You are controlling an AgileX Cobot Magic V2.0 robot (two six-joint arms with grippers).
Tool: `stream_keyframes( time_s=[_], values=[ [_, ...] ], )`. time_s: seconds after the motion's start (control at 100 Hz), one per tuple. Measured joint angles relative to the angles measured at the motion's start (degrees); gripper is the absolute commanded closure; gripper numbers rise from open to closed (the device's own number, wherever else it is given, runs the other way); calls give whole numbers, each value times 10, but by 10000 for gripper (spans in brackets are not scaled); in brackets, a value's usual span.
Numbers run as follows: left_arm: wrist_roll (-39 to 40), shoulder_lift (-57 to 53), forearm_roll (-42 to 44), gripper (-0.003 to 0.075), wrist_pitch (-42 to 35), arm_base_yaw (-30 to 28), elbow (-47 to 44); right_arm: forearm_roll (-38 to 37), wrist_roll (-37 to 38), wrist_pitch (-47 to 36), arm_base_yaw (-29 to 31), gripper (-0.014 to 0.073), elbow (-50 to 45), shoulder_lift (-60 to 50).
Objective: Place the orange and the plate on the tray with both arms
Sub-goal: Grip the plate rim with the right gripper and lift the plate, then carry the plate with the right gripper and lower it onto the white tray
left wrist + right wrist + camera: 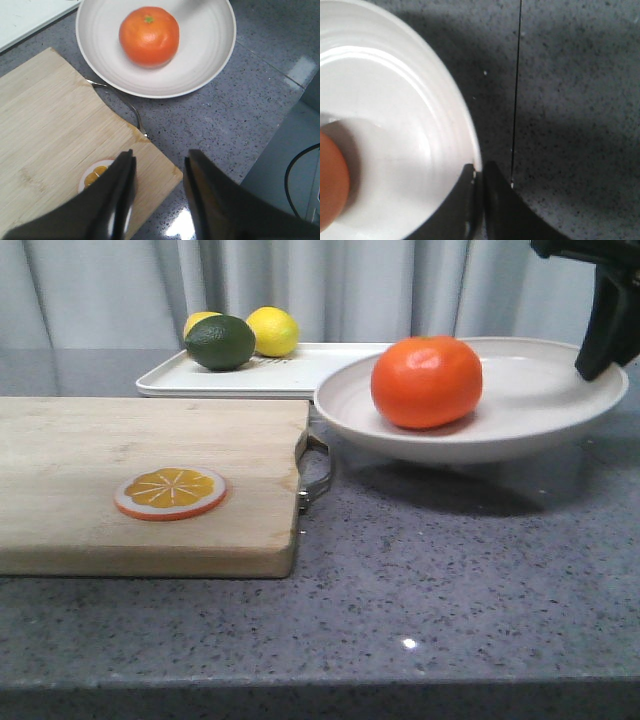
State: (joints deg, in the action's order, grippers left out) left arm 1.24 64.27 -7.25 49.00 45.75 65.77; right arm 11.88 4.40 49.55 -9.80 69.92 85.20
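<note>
Plate is pinched at its right rim by the right gripper, jaws clamped either side of the rim. It appears lifted off the grey counter, a shadow seen beneath. Orange is carried inside the plate, left of centre. Tray is seen far left behind the plate, holding two lemons and an avocado. Left gripper is held spread and empty above the near-right corner of the cutting board, on which an orange slice lies. No legible writing or labels seen.
</note>
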Motion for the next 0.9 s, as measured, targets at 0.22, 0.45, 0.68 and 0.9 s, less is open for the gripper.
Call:
stream_keyframes(
  time_s=[0.22, 0.45, 0.68, 0.9],
  values=[
    [0, -18, 0, 492, 6, 0, -1, 10, 0, 3, 0, 660, 74, 17],
    [0, -54, -9, 491, 6, 0, -1, 32, -6, 32, 0, 660, 204, 119],
    [0, -82, -20, 491, 17, 0, -1, 52, -8, 77, 0, 660, 382, 250],
    [0, -94, -24, 491, 25, 0, -1, 65, -9, 142, 0, 660, 569, 388]
  ],
)
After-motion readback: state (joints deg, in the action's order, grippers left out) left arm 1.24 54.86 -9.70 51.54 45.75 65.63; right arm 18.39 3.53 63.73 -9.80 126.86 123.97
